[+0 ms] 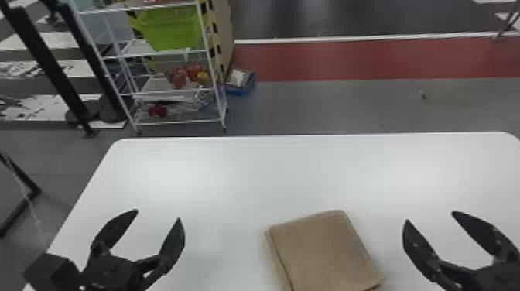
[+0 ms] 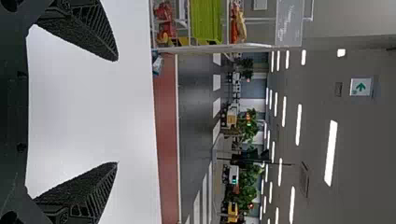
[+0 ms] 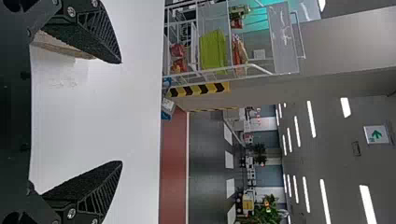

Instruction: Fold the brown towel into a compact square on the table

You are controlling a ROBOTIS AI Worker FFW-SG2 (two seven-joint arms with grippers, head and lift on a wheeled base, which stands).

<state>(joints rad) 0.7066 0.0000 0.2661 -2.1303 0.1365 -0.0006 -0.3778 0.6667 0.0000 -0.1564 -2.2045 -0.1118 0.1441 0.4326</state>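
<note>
While towel [image 1: 325, 251] lies folded, rack [image 1: 135, 48] beyond table [image 1: 247, 174]

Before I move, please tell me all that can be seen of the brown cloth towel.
The brown cloth towel looks plain and soft, folded into a flat, roughly four-sided stack; layered edges show at its left. It lies askew on the white table, between the open black left hand and open black right hand, nearer the right. Neither touches it.
</note>
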